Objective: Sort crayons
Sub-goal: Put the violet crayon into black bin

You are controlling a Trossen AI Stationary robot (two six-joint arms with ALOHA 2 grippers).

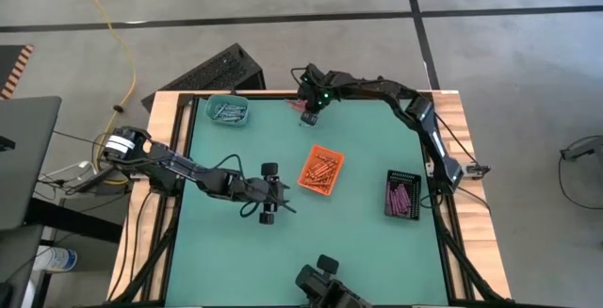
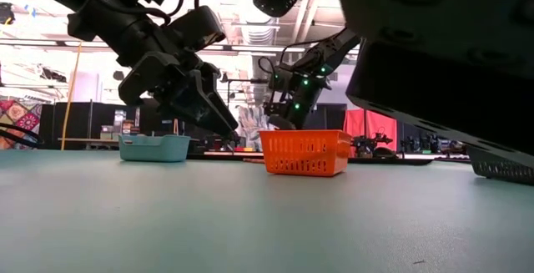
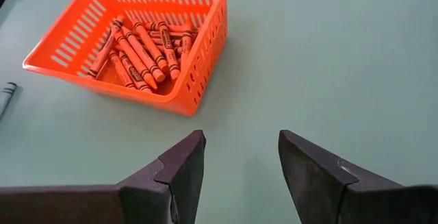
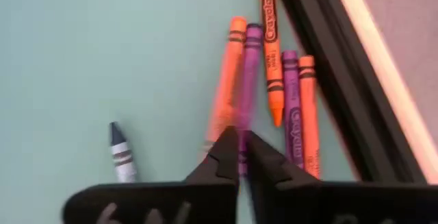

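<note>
Dark fingers of the left gripper (image 3: 239, 176) stand well apart and empty above the green bench (image 1: 245, 242), just short of the orange slotted plastic basket (image 3: 198, 66) of orange crayons (image 3: 140, 49). Farther right, at the bench's far edge, the right gripper (image 4: 241, 152) has its fingers nearly closed around a purple wax crayon (image 4: 248, 80) in the loose unsorted cluster beside the black frame rail. Judging by this, a pick is under way; the aim is to lift it clear and carry it to the black tray (image 1: 403, 195) of purple crayons.
</note>
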